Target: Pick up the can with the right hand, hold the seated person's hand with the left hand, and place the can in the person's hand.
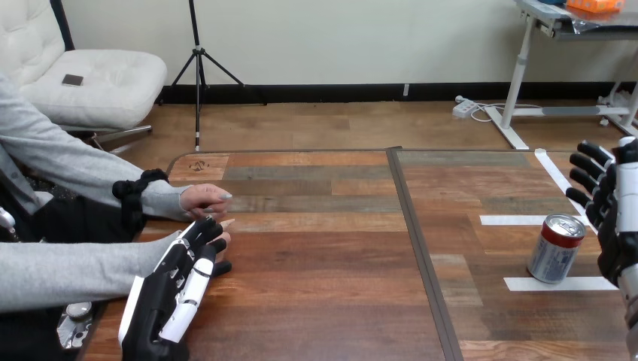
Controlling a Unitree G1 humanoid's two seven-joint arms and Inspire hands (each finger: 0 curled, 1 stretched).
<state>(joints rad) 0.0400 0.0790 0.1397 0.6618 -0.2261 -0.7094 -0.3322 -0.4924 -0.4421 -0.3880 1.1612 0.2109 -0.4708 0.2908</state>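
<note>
Can [556,248] stood upright on the right side of the wooden table [323,263], beside white tape strips [557,283]. The right hand [613,218] hung just right of it, fingers spread, not touching. At the near left, the left hand [169,301] lay straight-fingered over the person's nearer hand [227,222].

Likely a lab: wooden table [316,248] (white tape marks [511,220]).

Wall [338,37]: pale, dark skirting
Floor [338,124]: wooden boards
Chair [98,79]: white, cushioned, view's left
Tripod [198,68]: black, beside chair
Desk [519,83]: white-legged, view's right
</note>
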